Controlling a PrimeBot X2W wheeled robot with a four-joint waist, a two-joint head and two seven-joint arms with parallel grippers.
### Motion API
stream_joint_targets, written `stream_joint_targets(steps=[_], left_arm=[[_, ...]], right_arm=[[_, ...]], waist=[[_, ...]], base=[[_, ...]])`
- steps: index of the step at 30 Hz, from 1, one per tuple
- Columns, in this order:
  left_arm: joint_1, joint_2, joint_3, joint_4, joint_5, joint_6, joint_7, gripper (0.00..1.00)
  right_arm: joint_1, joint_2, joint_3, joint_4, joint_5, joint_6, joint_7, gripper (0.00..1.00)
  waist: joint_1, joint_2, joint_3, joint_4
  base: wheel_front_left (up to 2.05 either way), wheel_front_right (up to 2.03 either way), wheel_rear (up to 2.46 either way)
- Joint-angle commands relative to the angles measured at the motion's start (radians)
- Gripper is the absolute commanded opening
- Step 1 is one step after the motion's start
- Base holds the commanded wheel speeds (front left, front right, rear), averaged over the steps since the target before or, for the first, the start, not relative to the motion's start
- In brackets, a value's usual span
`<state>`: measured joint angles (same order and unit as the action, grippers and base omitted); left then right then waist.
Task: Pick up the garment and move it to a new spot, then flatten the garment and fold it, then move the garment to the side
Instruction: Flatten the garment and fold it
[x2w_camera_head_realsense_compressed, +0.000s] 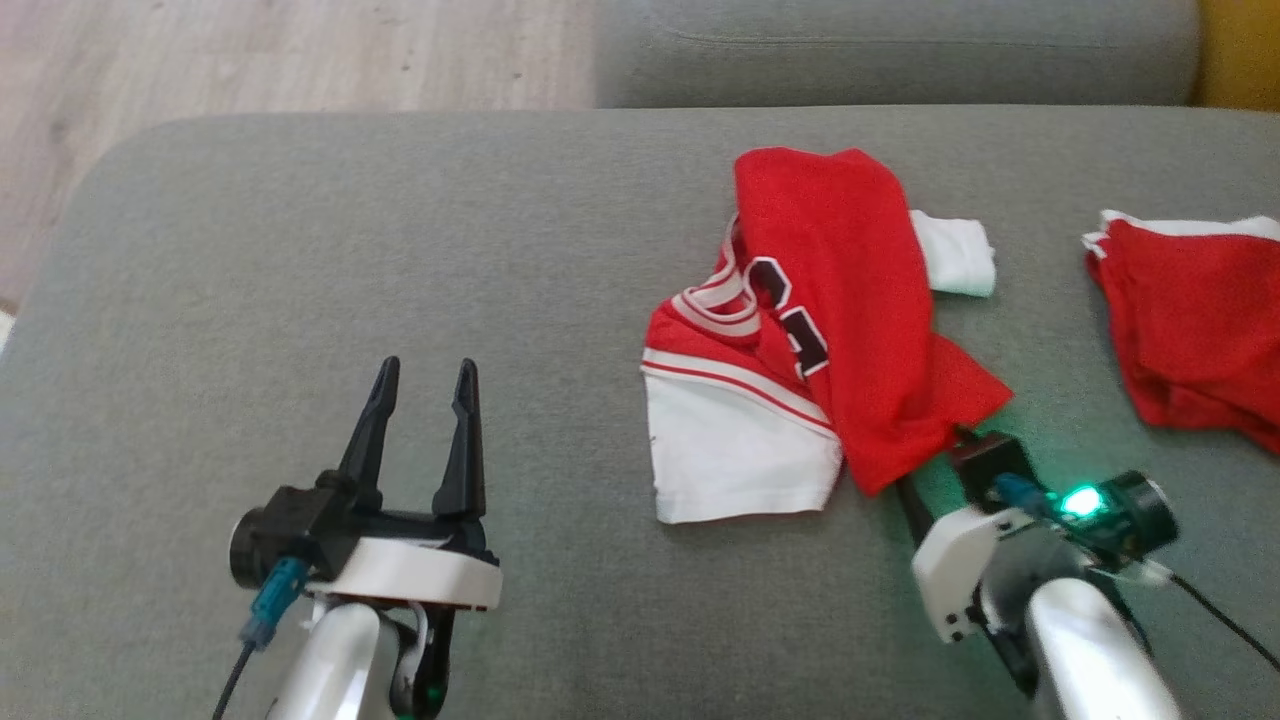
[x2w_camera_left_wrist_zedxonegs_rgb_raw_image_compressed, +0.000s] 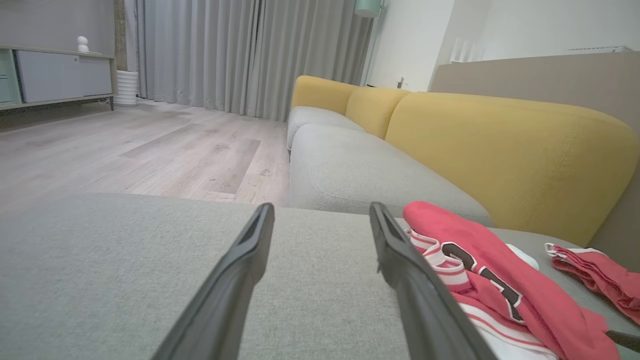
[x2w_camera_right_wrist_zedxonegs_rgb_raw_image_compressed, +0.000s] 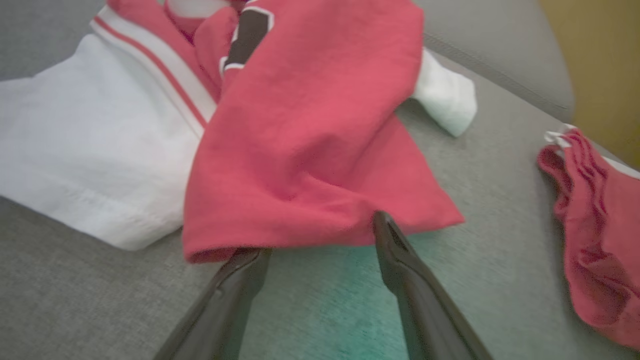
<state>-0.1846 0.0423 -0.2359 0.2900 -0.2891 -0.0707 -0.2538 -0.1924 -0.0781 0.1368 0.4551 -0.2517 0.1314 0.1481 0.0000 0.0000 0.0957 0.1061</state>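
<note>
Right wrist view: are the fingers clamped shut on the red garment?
No, the fingers of the right gripper stand wide apart, tips at the red hem of the garment lying on the cushion.

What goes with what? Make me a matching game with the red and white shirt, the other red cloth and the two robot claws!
1. red and white jersey
2. plain red garment
3. left gripper
4. right gripper

A. open above bare grey cushion
B. open, tips at the jersey's hem
C. crumpled mid-cushion
D. far right of the cushion

Pairs: 1-C, 2-D, 3-A, 4-B.
</note>
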Motion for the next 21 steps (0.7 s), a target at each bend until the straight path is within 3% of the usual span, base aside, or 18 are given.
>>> stream_joint_targets(steps=[1,11,21], left_arm=[[-0.035,0.008,0.038,-0.037,0.007,0.003,-0.008,1.0],[-0.041,0.008,0.048,-0.057,0.017,0.0,-0.008,1.0],[-0.047,0.008,0.042,-0.058,0.026,-0.007,-0.008,1.0]], right_arm=[[-0.001,0.004,0.004,-0.06,0.017,-0.001,-0.013,1.0],[0.074,0.017,-0.139,-0.338,0.122,-0.001,-0.077,1.0],[0.077,0.027,-0.177,-0.362,0.232,-0.001,-0.252,1.0]], waist=[[0.0,0.0,-0.003,-0.023],[0.0,0.0,-0.001,-0.102],[0.0,0.0,0.005,-0.119]], base=[[0.0,0.0,0.0],[0.0,0.0,0.0],[0.0,0.0,0.0]])
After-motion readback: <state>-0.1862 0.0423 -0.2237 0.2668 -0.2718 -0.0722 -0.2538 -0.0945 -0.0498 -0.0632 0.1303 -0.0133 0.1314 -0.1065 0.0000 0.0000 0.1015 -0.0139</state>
